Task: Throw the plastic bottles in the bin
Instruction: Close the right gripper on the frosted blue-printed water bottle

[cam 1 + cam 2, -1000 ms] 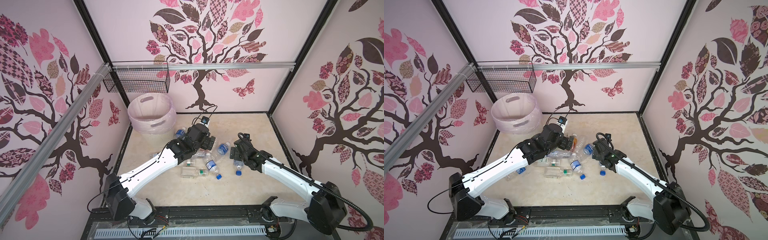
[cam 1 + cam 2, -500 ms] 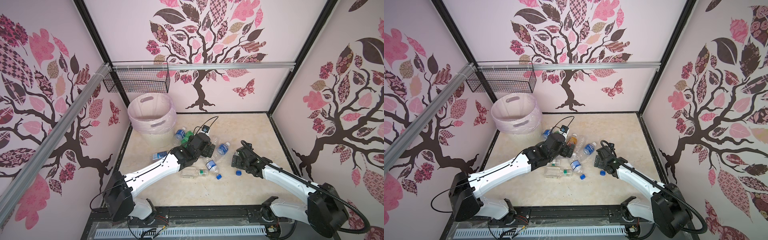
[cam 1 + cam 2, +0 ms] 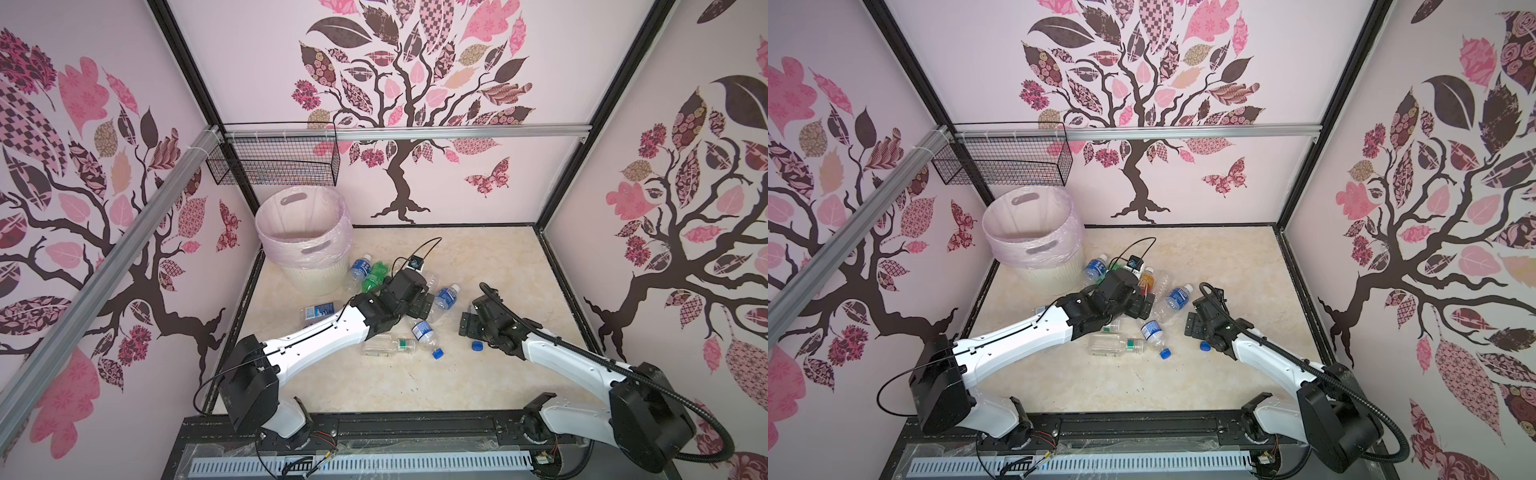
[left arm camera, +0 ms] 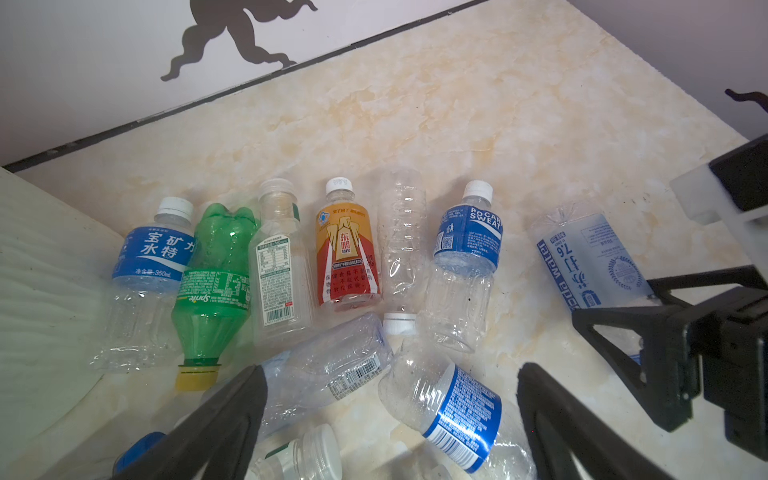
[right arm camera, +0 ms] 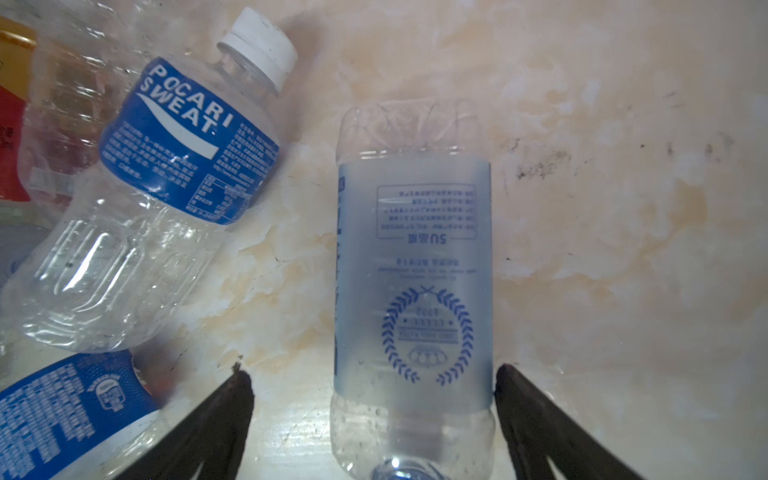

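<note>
Several plastic bottles lie in a pile on the floor beside the pale pink lined bin (image 3: 303, 224) (image 3: 1034, 232). My left gripper (image 4: 390, 374) (image 3: 417, 305) hangs open over the pile, with a blue-labelled bottle (image 4: 457, 407) and a crumpled clear bottle (image 4: 332, 370) lying between its fingers. Beyond lie a Pocari bottle (image 4: 467, 241), an orange-red one (image 4: 347, 257) and a green one (image 4: 216, 270). My right gripper (image 5: 372, 374) (image 3: 467, 324) is open and straddles a clear bottle with a pale label (image 5: 413, 270). One finger touches it; a gap remains on the other side.
A black wire mesh basket (image 3: 274, 160) hangs on the back rail above the bin. Two blue-capped bottles lie on the floor near my right gripper. Walls close in the floor on three sides.
My left gripper has moved lower over the pile. My right gripper has come down towards the front around the pale-labelled bottle, and its jaws have narrowed a little.
</note>
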Action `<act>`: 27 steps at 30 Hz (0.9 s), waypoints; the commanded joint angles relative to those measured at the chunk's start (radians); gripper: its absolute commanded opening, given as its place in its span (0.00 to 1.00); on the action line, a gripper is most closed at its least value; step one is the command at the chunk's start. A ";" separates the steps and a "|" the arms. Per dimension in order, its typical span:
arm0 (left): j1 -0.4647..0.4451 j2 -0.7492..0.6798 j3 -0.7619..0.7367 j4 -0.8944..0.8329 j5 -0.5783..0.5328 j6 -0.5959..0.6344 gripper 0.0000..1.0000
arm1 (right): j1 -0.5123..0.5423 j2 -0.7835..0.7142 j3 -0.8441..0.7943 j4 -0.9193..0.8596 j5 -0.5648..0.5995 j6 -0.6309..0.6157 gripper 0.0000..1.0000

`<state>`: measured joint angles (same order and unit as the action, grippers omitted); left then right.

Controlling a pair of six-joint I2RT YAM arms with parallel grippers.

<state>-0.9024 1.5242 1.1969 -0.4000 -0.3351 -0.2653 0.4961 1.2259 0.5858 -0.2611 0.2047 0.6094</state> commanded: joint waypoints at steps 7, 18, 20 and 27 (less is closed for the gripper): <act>0.001 0.034 0.038 -0.036 0.226 -0.029 0.97 | -0.011 0.077 -0.003 0.046 0.008 -0.006 0.81; 0.001 0.057 0.058 -0.047 0.340 -0.048 0.97 | -0.025 0.133 -0.012 0.085 -0.007 -0.014 0.66; 0.001 0.057 0.058 -0.046 0.345 -0.049 0.97 | -0.025 0.139 -0.011 0.089 -0.009 -0.016 0.61; 0.000 0.045 0.062 -0.053 0.329 -0.052 0.97 | -0.029 0.136 0.005 0.077 -0.019 -0.022 0.52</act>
<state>-0.9020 1.5700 1.2213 -0.4507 -0.0025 -0.3141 0.4744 1.3453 0.5713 -0.1532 0.1967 0.5964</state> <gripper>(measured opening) 0.971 0.566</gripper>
